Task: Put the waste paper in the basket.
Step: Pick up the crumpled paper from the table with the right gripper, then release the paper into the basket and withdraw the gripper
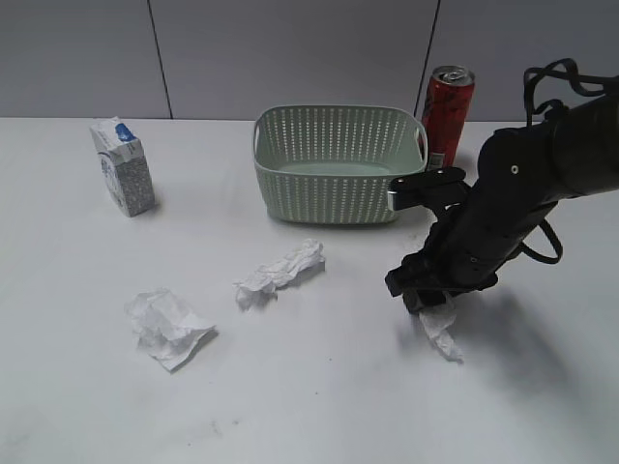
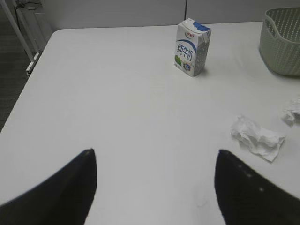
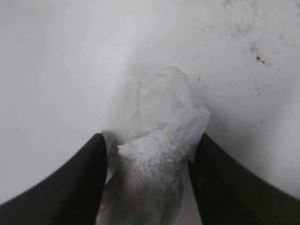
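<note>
Three crumpled white waste paper wads show in the exterior view. One lies front left and one lies in front of the pale green basket. My right gripper is low over the table, right of the basket's front, closing on the third wad, which trails below it. In the right wrist view the wad sits between the jaws. My left gripper is open and empty above bare table, outside the exterior view. It sees two wads and the basket.
A blue-and-white carton stands upright at the back left, also in the left wrist view. A red drink can stands behind the basket's right corner. The table's left edge shows in the left wrist view.
</note>
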Motion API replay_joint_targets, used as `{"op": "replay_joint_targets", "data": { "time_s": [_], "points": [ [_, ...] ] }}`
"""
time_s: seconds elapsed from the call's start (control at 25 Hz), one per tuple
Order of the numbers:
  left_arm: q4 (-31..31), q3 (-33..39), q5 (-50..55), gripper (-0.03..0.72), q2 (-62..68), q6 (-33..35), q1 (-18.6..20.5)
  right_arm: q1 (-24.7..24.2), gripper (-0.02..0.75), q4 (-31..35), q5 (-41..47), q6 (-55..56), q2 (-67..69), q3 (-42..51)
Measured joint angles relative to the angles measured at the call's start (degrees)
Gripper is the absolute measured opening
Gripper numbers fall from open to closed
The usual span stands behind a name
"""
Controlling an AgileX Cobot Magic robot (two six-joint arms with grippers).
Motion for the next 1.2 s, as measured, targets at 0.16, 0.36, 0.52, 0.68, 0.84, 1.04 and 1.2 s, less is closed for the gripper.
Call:
{"op": "replay_joint_targets", "data": {
  "time_s": [0.16, 0.36, 0.52, 0.68, 0.84, 1.04, 1.2],
  "points": [
    [0.0, 0.0, 0.0, 0.59, 0.0, 0.0, 0.0, 0.0, 0.156, 0.17, -0.05, 0.0, 0.0, 0.0],
    [0.0, 0.0, 0.0, 0.587, 0.0, 0.0, 0.0, 0.0, 0.022, 0.73, 1.21, 0.07, -1.19, 0.0],
    [0.0, 0.0, 0.0, 0.587, 0.0, 0.0, 0.0, 0.0, 0.019, 0.73, 1.33, 0.13, -6.32, 0.0],
    [0.0, 0.0, 0.0, 0.587, 0.0, 0.0, 0.0, 0.0, 0.017, 0.8, 1.46, -0.14, -11.37, -2.48],
    [0.0, 0.0, 0.0, 0.587, 0.0, 0.0, 0.0, 0.0, 0.015, 0.8, 0.28, -1.21, -13.06, -8.64],
    [0.0, 0.0, 0.0, 0.587, 0.0, 0.0, 0.0, 0.0, 0.015, 0.81, -8.05, -1.92, -13.0, -15.08],
    [0.0, 0.0, 0.0, 0.587, 0.0, 0.0, 0.0, 0.0, 0.015, 0.4, -20.33, -2.68, -11.79, -15.94]
  ]
}}
